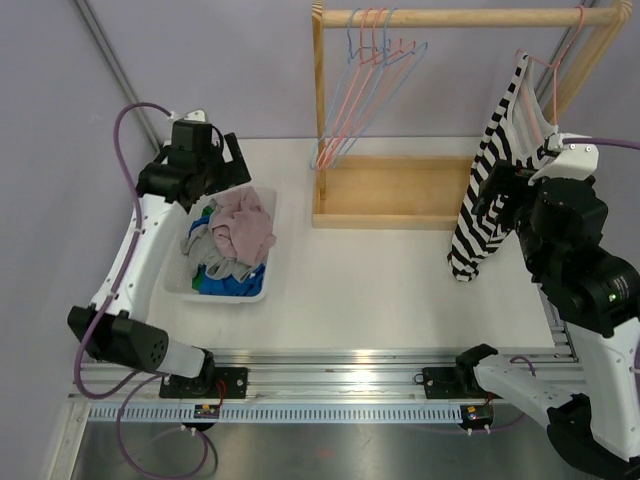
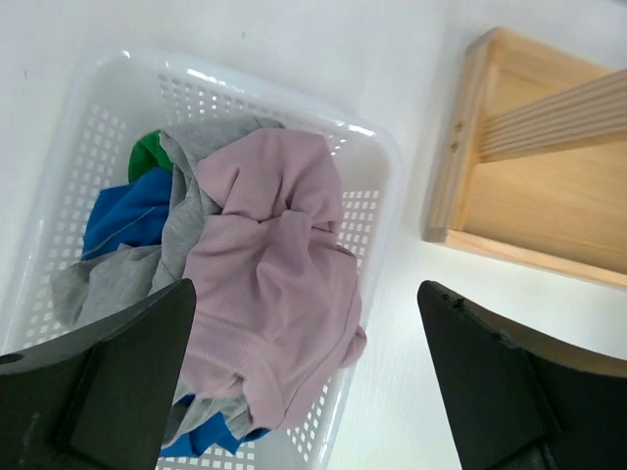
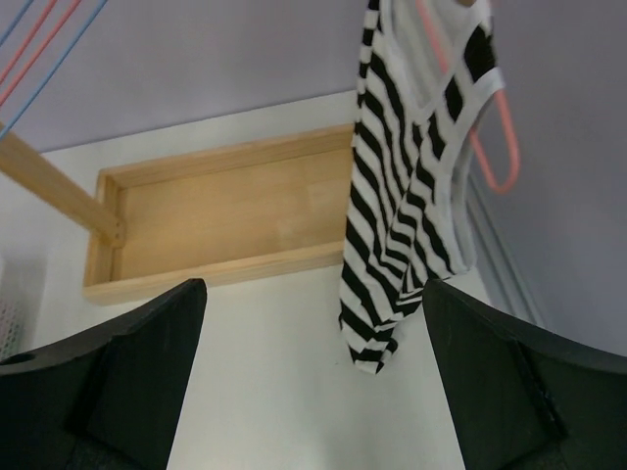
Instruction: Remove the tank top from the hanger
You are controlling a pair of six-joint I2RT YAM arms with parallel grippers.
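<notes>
Two pincers: left pincer (image 2: 306, 377) and right pincer (image 3: 313, 377), both spread wide; I see nothing held in either.
Left side: left pincer released, hanging over the white basket (image 2: 387, 176) on the table (image 1: 360, 290).
Basket load: crumpled pink garment (image 2: 269, 284) on top, with grey (image 2: 181, 225) and blue (image 2: 122, 211) pieces beneath it.
Right side: right pincer released, raised off the table, facing the tank top (image 3: 392, 176) and apart from it.
Tank top place: black-and-white stripes on a pink hanger (image 3: 498, 147), at the right end of the wooden rack (image 1: 450, 17). The hem dangles low beside the rack's base tray (image 1: 400, 190).
Spare hangers (image 1: 365, 70): pink and blue, bunched at the rail's left end.
Right arm: from above, the wrist sits just beside the striped cloth.
</notes>
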